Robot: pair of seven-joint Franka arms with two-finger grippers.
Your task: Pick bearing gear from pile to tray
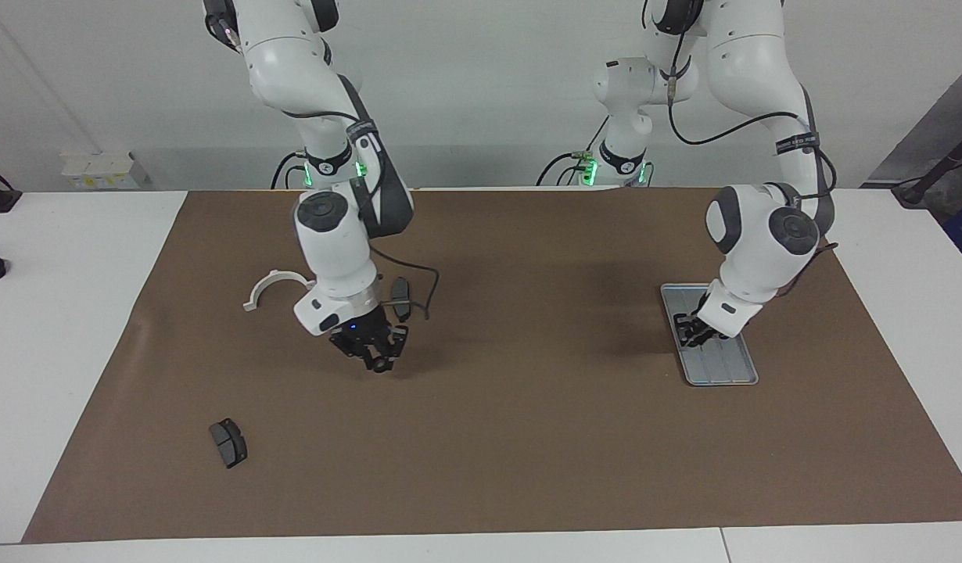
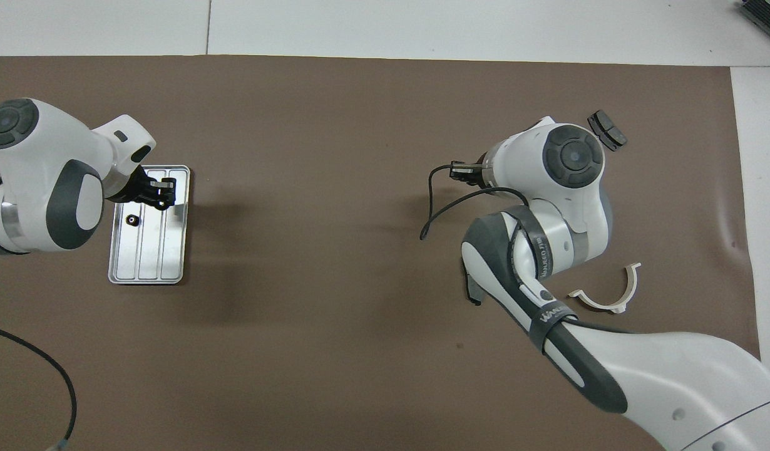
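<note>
Left claw (image 1: 694, 331) low over tray (image 1: 737, 374), right claw (image 1: 378, 359) over mat; grip states unclear.

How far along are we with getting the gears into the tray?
Done: one black gear lies in the tray. In hand: the left gripper hangs over the tray, the right gripper over the mat beside a brake pad; whether either carries a gear I cannot tell. Left: no loose gear shows on the mat.

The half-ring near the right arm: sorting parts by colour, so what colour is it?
White; the half-ring shows best in the overhead view.
</note>
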